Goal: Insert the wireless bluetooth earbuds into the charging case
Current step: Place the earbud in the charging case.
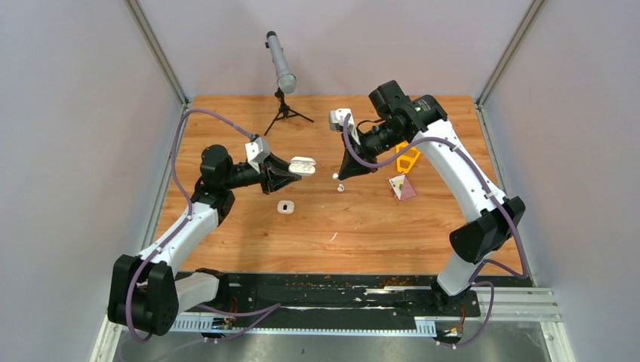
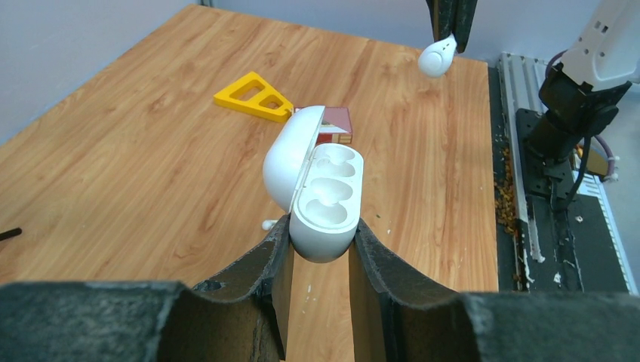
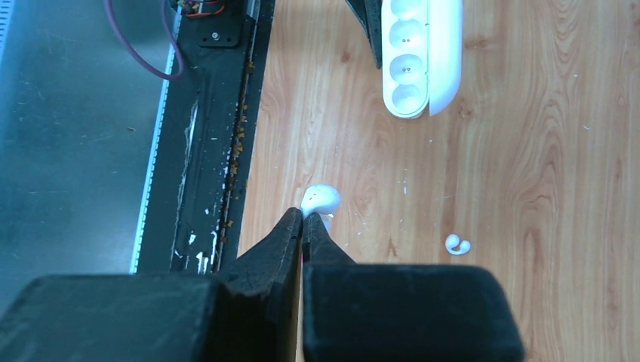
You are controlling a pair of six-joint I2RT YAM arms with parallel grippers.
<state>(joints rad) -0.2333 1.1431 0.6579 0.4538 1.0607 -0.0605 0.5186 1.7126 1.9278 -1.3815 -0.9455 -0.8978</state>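
My left gripper [image 1: 290, 167] [image 2: 322, 226] is shut on the open white charging case [image 1: 303, 164] [image 2: 326, 197]. It holds the case above the table, lid [image 2: 289, 153] swung to the back and wells empty. My right gripper [image 1: 344, 173] [image 3: 303, 215] is shut on one white earbud [image 3: 320, 199] by its stem. That earbud [image 2: 438, 57] hangs a short way to the right of the case, above the table. The case also shows at the top of the right wrist view [image 3: 413, 53]. A second earbud [image 1: 340, 187] [image 3: 456, 243] [image 2: 269, 224] lies on the wood below.
A second small white case [image 1: 285, 207] lies on the table in front of the left gripper. A yellow triangle [image 1: 407, 158] [image 2: 253, 96] and a maroon card [image 1: 402, 188] lie at the right. A grey cylinder on a tripod [image 1: 283, 72] stands at the back. A black rail [image 1: 340, 290] runs along the near edge.
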